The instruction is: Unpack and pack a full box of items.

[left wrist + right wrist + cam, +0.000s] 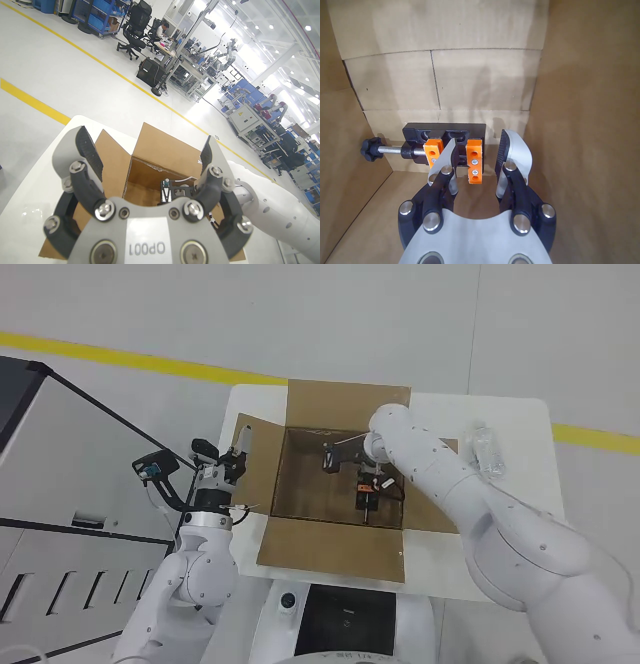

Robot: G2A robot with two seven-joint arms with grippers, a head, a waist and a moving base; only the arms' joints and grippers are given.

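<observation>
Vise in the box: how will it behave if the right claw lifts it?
The vise looks rigid metal, probably heavy for its size. Its screw and knob stick out one side, so it may tilt in the right claw.

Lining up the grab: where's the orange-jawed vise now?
Right wrist view: the vise lies deep inside the cardboard box, by a wall, just ahead of the open right gripper.

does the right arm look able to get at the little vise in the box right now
Probably yes: the right end effector is down inside the box and open, with the black and orange vise just ahead and nothing between them. The box wall beside it looks close.
</observation>
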